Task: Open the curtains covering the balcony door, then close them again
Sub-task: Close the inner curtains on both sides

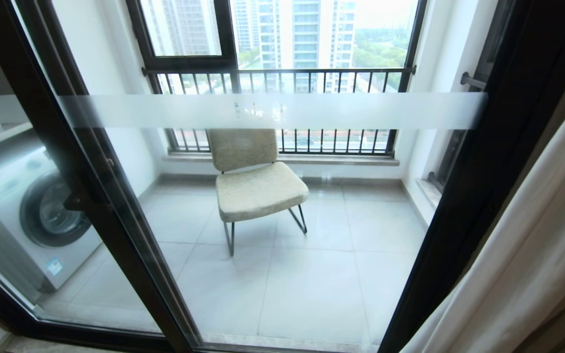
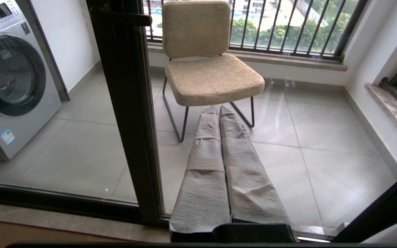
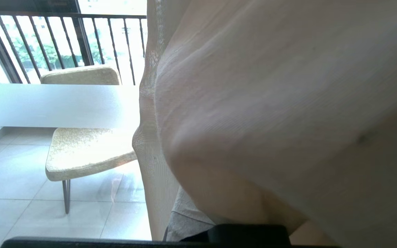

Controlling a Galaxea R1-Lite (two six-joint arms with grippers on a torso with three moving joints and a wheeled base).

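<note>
Draped right over your right gripper (image 3: pixel 198 220), the curtains (image 3: pixel 271 103) bury its fingers; only a scrap of padded finger shows beneath the cloth, jaws shut, pinching the fabric rather than pushing with it, by my reading. The sheer edge hangs just beside it, with the door (image 1: pixel 272 111) glass beyond, uncovered apart from this bunch at the right. Your left gripper (image 2: pixel 219 113) is closed on nothing, parked before the pane, facing the chair (image 2: pixel 205 69).

2 long hand fingers (image 2: pixel 215 162) in wrinkled grey fabric, black base
</note>
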